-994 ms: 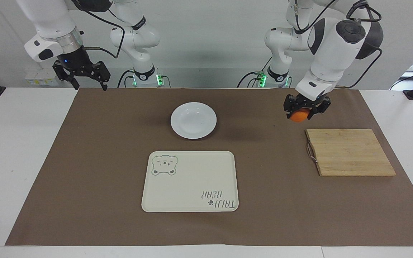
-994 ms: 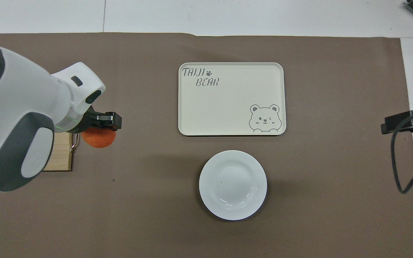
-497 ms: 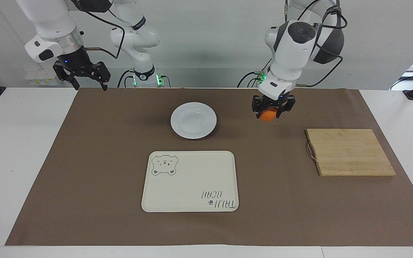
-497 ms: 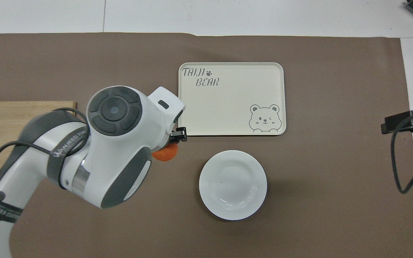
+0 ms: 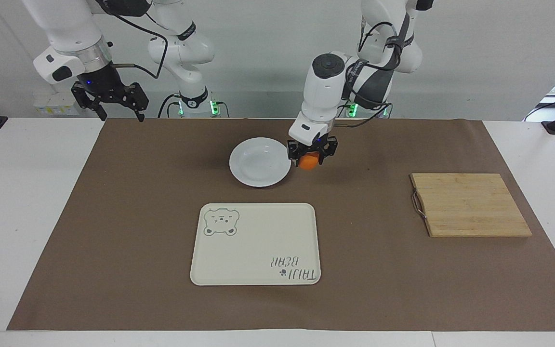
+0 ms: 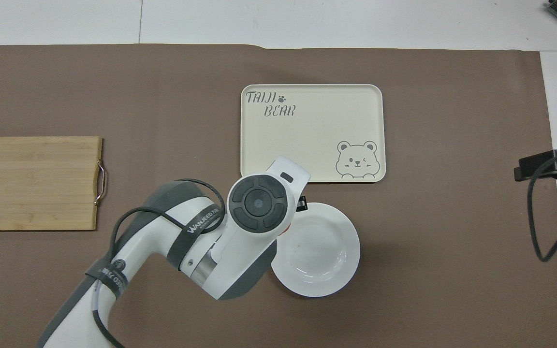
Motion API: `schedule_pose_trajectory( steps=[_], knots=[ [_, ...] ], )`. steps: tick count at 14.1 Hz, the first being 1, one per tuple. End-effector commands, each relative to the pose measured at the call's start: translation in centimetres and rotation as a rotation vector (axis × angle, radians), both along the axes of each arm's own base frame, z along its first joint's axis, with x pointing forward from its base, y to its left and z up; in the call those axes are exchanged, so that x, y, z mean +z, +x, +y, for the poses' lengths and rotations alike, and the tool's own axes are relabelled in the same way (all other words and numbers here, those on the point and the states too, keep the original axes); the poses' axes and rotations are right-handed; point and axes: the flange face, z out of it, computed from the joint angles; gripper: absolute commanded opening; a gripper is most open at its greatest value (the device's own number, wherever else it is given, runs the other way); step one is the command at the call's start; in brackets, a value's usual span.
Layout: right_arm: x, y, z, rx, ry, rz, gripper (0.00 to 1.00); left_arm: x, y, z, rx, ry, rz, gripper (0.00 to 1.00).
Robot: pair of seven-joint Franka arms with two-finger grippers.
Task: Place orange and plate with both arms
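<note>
Left tool (image 5: 311,156) clamped on the orange (image 5: 309,162), held in the air at centre frame of the facing view, over the brown mat (image 5: 162,241) right at the plate's edge. In the overhead view the left arm's wrist covers the tool and nearly all of the orange.

Plate (image 5: 259,162) flat on the mat, centre frame, nothing on it. Cream tray (image 5: 256,244) with bear drawing lies just below it in the facing view, apart from the plate, bare.

Wooden cutting board (image 5: 470,204) with metal handle at right of frame, well apart.

Right tool (image 5: 116,105) waits at upper left, fingers apart, raised over the mat's corner on the white desk (image 5: 27,202).
</note>
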Motion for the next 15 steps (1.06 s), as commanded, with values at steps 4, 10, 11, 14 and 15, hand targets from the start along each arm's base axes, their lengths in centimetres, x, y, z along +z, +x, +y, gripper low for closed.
schedule_pose_trajectory(
  steps=[4, 10, 11, 14, 15],
  knots=[
    [0.0, -0.8, -0.1, 0.008, 0.026, -0.015, 1.00, -4.3, -3.8, -4.8, 0.076, -0.025, -0.008, 0.00],
    [0.0, -0.8, -0.1, 0.008, 0.026, -0.015, 1.00, -9.2, -5.6, -6.4, 0.148, -0.059, -0.018, 0.62],
    [-0.1, -0.8, -0.1, 0.008, 0.026, -0.013, 1.00, -9.1, -5.9, -6.6, 0.167, -0.056, -0.014, 1.00],
    [-0.1, -0.8, -0.1, 0.008, 0.026, -0.013, 1.00, -6.7, -5.7, -5.9, 0.177, -0.056, -0.017, 1.00],
    [-0.1, -0.8, -0.1, 0.006, 0.026, -0.013, 1.00, -4.9, -4.9, -4.8, 0.185, -0.057, -0.023, 1.00]
  ],
)
